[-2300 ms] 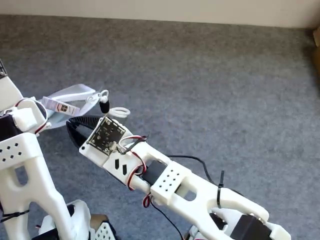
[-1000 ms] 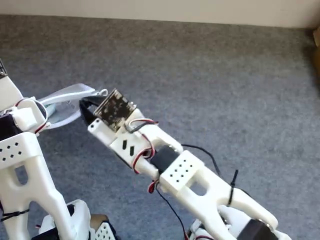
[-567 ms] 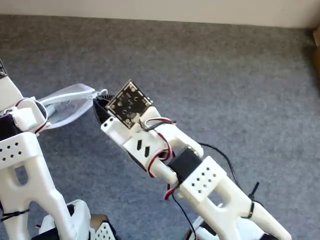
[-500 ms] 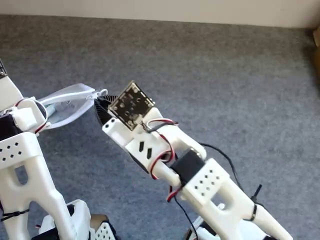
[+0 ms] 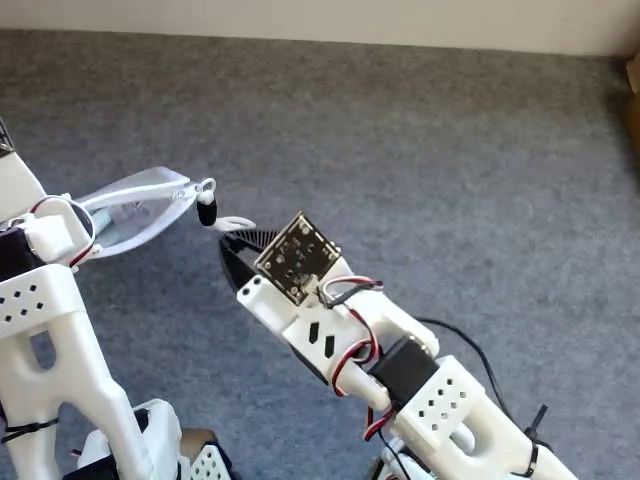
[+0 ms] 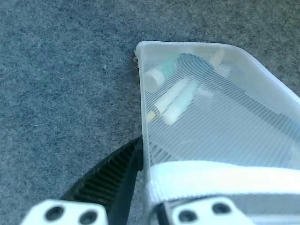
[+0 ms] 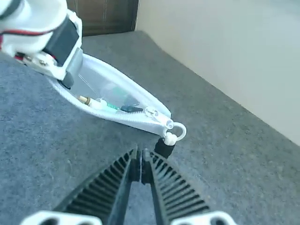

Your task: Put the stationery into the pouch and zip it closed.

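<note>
Since the earlier frames the right arm (image 5: 400, 370) has pulled back from the end of the pouch (image 5: 140, 205) toward the lower right of the high view, so its right claw (image 5: 232, 252) is now a little apart from the pouch. The zip pull (image 5: 207, 212), which the claw covered a moment ago, can be seen again. The white labelled stick that lay across the mouth of the pouch at the start is no longer on top of it. Everything is above a grey, carpet-like surface (image 5: 450, 150). The left arm (image 5: 50, 330) stands at the left edge of the high view and has not changed its place. Its left claw (image 6: 140, 157) is closed on one edge of the pouch, with the mesh wall between its fingers. The pouch is white and half transparent; it is lifted at the held end and its mouth is open, so the zip is not closed yet. The stationery (image 6: 173, 96) lies inside it, several pale sticks and one green-tipped one, seen through the mesh. The right claw is closed with nothing between its fingers, and it points at the free end of the pouch. There the black zip pull hangs, with a small white loop (image 5: 236, 224) beside it, between the pouch and the right claw.
</note>
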Available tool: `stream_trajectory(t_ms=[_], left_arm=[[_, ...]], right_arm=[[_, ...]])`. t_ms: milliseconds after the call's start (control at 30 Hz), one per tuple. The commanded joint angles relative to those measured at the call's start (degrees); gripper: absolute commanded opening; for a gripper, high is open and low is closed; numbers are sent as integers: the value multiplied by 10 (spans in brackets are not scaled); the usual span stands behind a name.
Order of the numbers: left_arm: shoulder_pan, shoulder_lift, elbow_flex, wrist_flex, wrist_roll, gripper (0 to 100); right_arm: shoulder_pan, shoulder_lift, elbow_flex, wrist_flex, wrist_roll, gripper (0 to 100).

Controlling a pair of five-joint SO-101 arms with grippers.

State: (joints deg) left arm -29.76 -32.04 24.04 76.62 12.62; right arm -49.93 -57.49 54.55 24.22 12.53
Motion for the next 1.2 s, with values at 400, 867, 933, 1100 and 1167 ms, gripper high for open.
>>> stream_trajectory(t_ms=[400,867,933,1100,1167], left_arm=[[10,-1,1,-8,-3,8],[10,1,1,-10,-3,8],[10,1,1,-10,-3,8],[10,1,1,-10,-3,8],[10,1,1,-10,-3,8]], right_arm=[[8,13,-1,-3,4,163],[17,149,-3,-136,-92,166],[15,167,-1,-179,-92,166],[15,230,-7,-214,-92,166],[15,259,-7,-226,-92,166]])
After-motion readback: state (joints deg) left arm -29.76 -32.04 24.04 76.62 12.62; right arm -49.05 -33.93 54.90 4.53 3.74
